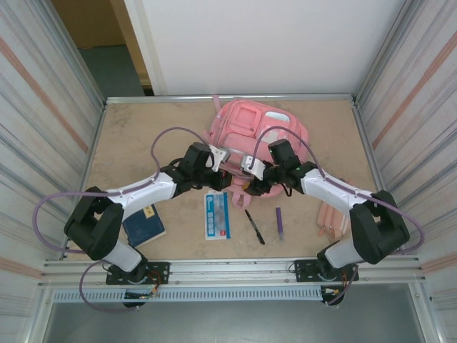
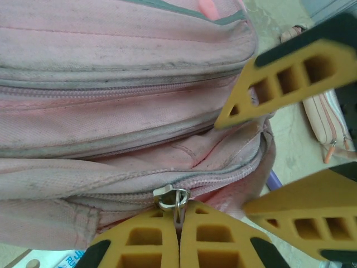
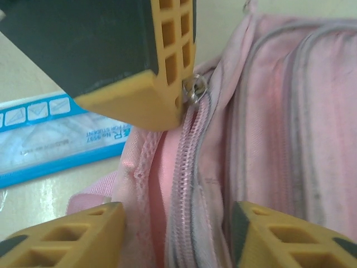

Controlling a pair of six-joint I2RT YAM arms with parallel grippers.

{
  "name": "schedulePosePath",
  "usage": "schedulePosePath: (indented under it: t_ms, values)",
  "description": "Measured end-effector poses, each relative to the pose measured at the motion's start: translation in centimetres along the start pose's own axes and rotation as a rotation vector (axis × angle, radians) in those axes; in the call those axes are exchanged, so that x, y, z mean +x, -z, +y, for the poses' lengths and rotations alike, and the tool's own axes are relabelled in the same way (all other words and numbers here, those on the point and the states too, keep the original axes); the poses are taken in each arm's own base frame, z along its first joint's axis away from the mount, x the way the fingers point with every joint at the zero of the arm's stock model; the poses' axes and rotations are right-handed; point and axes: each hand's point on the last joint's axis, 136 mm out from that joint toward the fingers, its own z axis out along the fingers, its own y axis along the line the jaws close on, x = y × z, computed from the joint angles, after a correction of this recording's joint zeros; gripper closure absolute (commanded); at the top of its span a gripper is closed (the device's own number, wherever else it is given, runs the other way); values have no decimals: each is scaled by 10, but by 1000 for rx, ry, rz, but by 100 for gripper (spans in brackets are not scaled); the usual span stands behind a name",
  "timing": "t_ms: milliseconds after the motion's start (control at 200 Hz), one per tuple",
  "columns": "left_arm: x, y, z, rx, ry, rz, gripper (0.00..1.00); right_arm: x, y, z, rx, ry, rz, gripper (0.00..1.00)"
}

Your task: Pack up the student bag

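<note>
The left gripper point(image 2: 178, 223) is pinching the metal zipper pull point(image 2: 170, 196) of the student bag point(image 1: 260, 125) between fully closed yellow, honeycombed fingers. The right gripper point(image 3: 178, 215) is standing open just beside it, its jaws apart on either side of the pink zipper track. The overhead view is showing the bag lying directly beyond both grippers on the tan tabletop point(image 1: 136, 143). The wrist views are adding what it cannot — scuffed woven fabric, grey-edged seams and the small silvery pull. Behind the grippers, toward the arm bases, a blue-and-white packet point(image 3: 50, 139), a black pen point(image 1: 254, 226), a purple pen point(image 1: 279, 223) and a dark blue book point(image 1: 143, 225) are lying flat. A striped pink pencil case point(image 2: 326, 120) is resting off to the right gripper's right. Bare tabletop is stretching away left of the left gripper — open as far as the corrugated side wall point(image 1: 43, 107).
</note>
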Motion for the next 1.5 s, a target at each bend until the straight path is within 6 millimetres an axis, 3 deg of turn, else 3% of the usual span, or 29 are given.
schedulePosePath:
  t_ms: [160,226,296,431,551,661,747,817,907,1017,1107,1288,1448,1498]
  values:
    - [1,1,2,-10,-7,3,100,6,-10,1,32,40,84,79]
    - [0,5,10,-38,-14,-4,100,3,-9,-2,34,65,101,94]
    - [-4,14,27,-72,-1,-32,100,-3,-6,-8,47,104,114,100]
    - [-11,45,91,-169,106,-134,100,-20,-4,-18,92,280,125,100]
    - [-1,57,105,-207,124,-160,100,-29,-9,-15,81,449,127,100]
    - [8,62,102,-206,123,-162,100,-27,-10,-17,69,575,134,98]
    - [13,63,97,-196,117,-156,100,-26,-8,-24,72,601,125,82]
    - [16,58,88,-189,99,-142,100,-22,-6,-37,94,591,122,76]
    - [21,48,70,-167,65,-122,100,-6,-1,-60,130,527,134,47]
    - [25,33,43,-119,34,-82,100,7,9,-67,143,395,85,37]
    - [14,20,25,-85,10,-62,100,8,16,-49,129,344,46,32]
    - [-6,-1,-5,-1,-12,-36,100,-17,17,-8,88,383,-27,32]
    - [-4,-7,-10,33,0,-19,100,-3,1,-12,150,380,28,35]
    - [-4,-7,-11,35,3,-17,100,1,-6,-14,171,377,49,43]
